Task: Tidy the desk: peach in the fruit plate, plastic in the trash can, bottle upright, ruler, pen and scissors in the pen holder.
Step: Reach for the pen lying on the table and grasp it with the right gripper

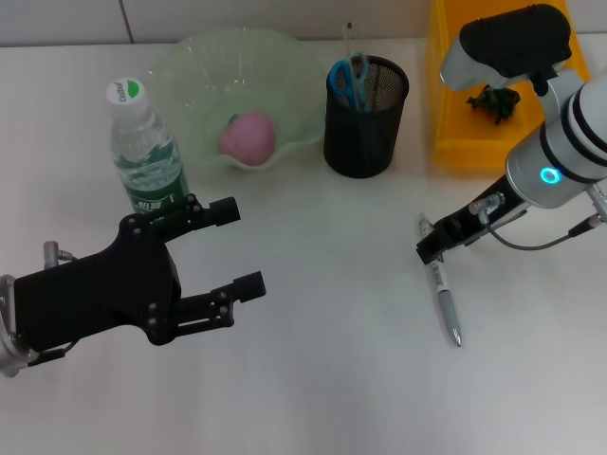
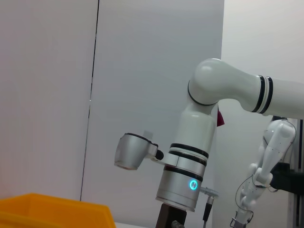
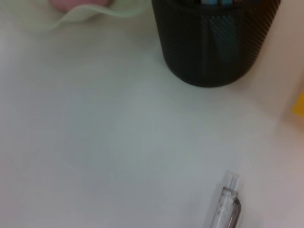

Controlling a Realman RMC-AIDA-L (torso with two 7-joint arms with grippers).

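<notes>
Pen point(image 1: 442, 289) lies flat on the desk point(image 1: 322, 379), right of centre — the right gripper point(image 1: 426, 249) sits at its far end, jaw state unclear. Left gripper point(image 1: 242, 248) hovers open beside the upright bottle point(image 1: 142, 147).

Head view: right gripper point(image 1: 429, 248) fingertips sat over the upper end of the pen point(image 1: 444, 296); whether they gripped it could not be told. Scissors point(image 1: 350, 80) blades were hidden inside the pen holder point(image 1: 363, 118). Dark green item in the yellow bin point(image 1: 446, 133) was partly covered by the right arm and too small to identify. Right wrist view cut off the pen and the holder's rim.
</notes>
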